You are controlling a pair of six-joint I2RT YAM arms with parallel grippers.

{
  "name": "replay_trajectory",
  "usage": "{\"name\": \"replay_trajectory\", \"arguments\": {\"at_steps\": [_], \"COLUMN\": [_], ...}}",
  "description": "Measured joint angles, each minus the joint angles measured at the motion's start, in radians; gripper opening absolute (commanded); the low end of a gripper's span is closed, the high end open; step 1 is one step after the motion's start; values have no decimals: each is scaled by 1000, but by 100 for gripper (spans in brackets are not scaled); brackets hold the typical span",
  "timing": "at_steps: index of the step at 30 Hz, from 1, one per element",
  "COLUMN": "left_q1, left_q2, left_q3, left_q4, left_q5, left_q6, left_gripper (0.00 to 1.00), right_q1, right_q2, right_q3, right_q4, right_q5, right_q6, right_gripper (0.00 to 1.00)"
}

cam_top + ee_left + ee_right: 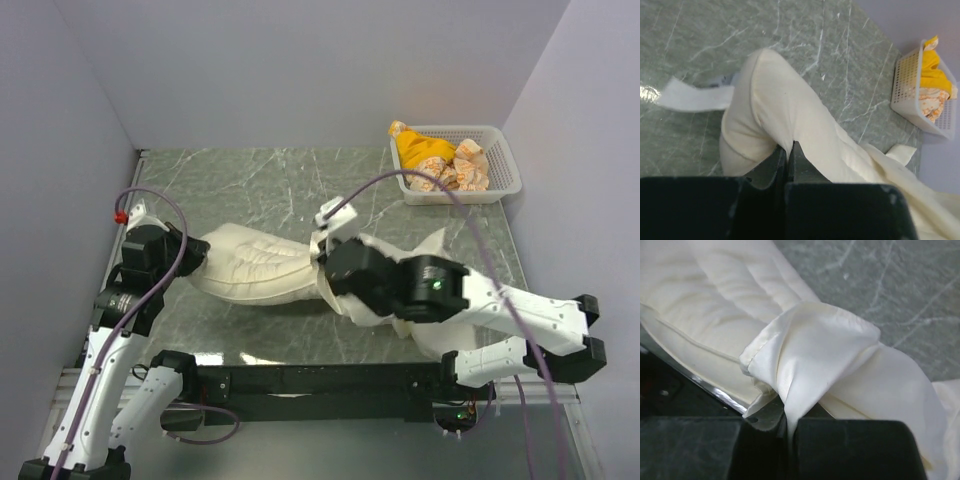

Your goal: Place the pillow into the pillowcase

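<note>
Midway between the front and back edges, at about nine o'clock over the worktop [260,180], the left fingers [784,161] are pressed shut on the edge of the pillow [255,265]. The pillow is held up over mid-worktop, stretched from nine toward three o'clock. At its three o'clock end the right fingers [796,424] are clamped tight on a bunched fold of the pillowcase [825,355], whose limp cloth spreads under that arm. Whether the pillow's end sits inside it cannot be told. Far off at one o'clock stands a white basket [507,160] holding yellow cloth [420,148].
</note>
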Motion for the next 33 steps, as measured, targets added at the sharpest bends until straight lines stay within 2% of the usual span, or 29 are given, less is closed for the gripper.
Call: {"name": "replay_trajectory", "arguments": {"at_steps": [3, 5, 8, 10, 11, 12, 14, 15, 16, 19, 20, 22, 24, 27, 31, 33], "left_q1": [-1, -3, -4, -4, -4, -4, -4, -4, -4, -4, -5, -10, -29, -143, -357, -426], "left_q2": [-17, -35, -55, -55, -52, -48, -35, -22, -8, 49, 74, 104, 117, 120, 153, 177], "left_q3": [0, 1, 3, 2, 1, -5, -16, -18, -18, 6, 28, 70, 108, 125, 124, 123], "left_q4": [-56, -84, -105, -105, -103, -96, -90, -88, -84, -79, -82, -78, -65, -28, -37, -42], "left_q5": [26, 48, 66, 77, 85, 95, 104, 113, 119, 118, 111, 100, 96, 43, -106, -167], "left_q6": [5, 5, 7, 10, 11, 13, 21, 27, 36, 86, 106, 142, 172, 187, 187, 186], "left_gripper": [13, 15, 32, 47, 51, 60, 68, 79, 86, 89, 95, 99, 99, 99, 99, 99], "right_q1": [-105, -209, -390, -492, -528, -562, -606, -622, -631, -645, -648, -653, -659, -660, -655, -658], "right_q2": [-23, -28, -2, 57, 91, 143, 250, 310, 361, 459, 478, 488, 489, 484, 459, 450], "right_q3": [137, 161, 126, 68, 39, 10, -27, -34, -35, -34, -29, -17, 10, 45, 54, 69], "right_q4": [5, 33, 88, 145, 178, 212, 251, 261, 263, 283, 287, 285, 286, 330, 345, 333], "right_q5": [-146, -262, -444, -550, -596, -644, -730, -766, -795, -849, -868, -890, -909, -951, -963, -964], "right_q6": [-58, -80, -86, -82, -78, -74, -55, -46, -39, -21, -16, -5, 3, 20, 29, 30], "right_gripper": [0, 0, 0, 0, 0, 0, 0, 0, 0, 0, 0, 0, 0, 0, 0, 0]}}
